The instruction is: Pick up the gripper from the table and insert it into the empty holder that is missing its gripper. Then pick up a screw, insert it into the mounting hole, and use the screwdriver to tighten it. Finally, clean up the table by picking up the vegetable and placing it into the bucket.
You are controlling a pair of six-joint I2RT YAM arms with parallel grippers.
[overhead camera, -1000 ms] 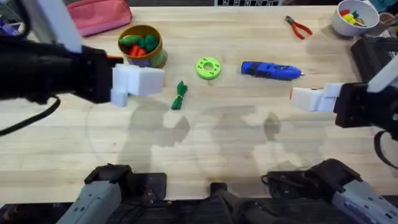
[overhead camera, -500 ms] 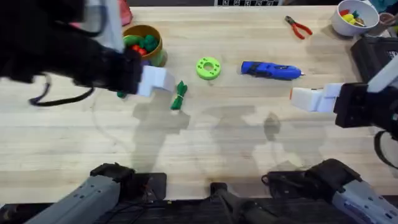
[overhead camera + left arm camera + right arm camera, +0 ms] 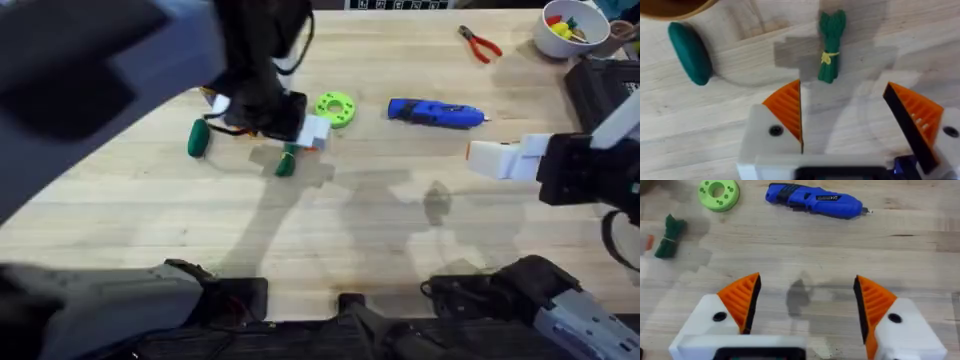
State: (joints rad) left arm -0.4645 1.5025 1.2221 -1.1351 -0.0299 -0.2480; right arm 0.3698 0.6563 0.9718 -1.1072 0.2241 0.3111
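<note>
Vegetable first, from the left: a smooth dark green pod (image 3: 197,138) lies loose on the desk (image 3: 330,230), well left of the left claw (image 3: 300,135). The bucket's orange rim (image 3: 670,7) just shows in the left wrist view, near that pod. Next along is the leafy green bundle (image 3: 830,46), tied with a yellow band. It sits just ahead of the left claw (image 3: 852,120), a little toward the left finger (image 3: 786,109), with its long axis running roughly straight away from the claw. The jaws stand wide and hold nothing. Closing across the bundle looks the natural grip, since the fingers would pinch its narrow width. Further right come a green ring (image 3: 335,109) and then the screwdriver (image 3: 435,113), lying crosswise. The right claw (image 3: 805,307) hangs well apart from all of this, also spread wide and empty, so the left arm is plainly the nearer one for the bundle.
</note>
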